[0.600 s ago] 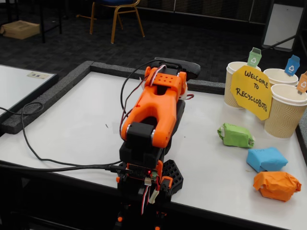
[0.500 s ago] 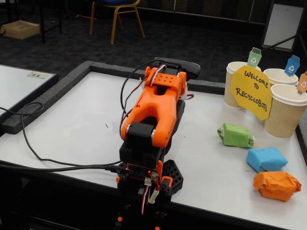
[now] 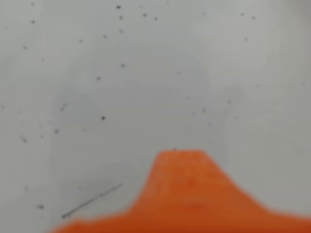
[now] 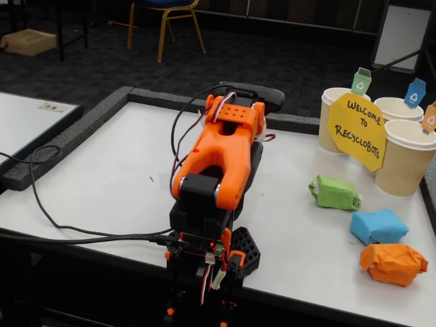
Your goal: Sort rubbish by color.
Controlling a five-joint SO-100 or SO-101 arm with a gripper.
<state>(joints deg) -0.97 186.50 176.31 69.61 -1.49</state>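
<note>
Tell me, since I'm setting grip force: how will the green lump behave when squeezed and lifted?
The green lump looks like crumpled paper, so it is probably light and will likely give under the jaws. Its creased surface should grip rather than slip. It lies flat and blocky on the table, so it seems unlikely to roll.

Looking like a demo stand in a hall or meeting room: dark carpet floor (image 4: 272,61) stretching behind, a metal-legged chair (image 4: 165,20) standing on it, a white surface (image 4: 116,184) edged in grey foam, a hand-lettered yellow sign (image 4: 356,131) reading "Welcome to Recyclobots" leaning against tagged paper cups (image 4: 405,158), loose cables (image 4: 48,204) trailing across to another white surface (image 4: 27,119).
</note>
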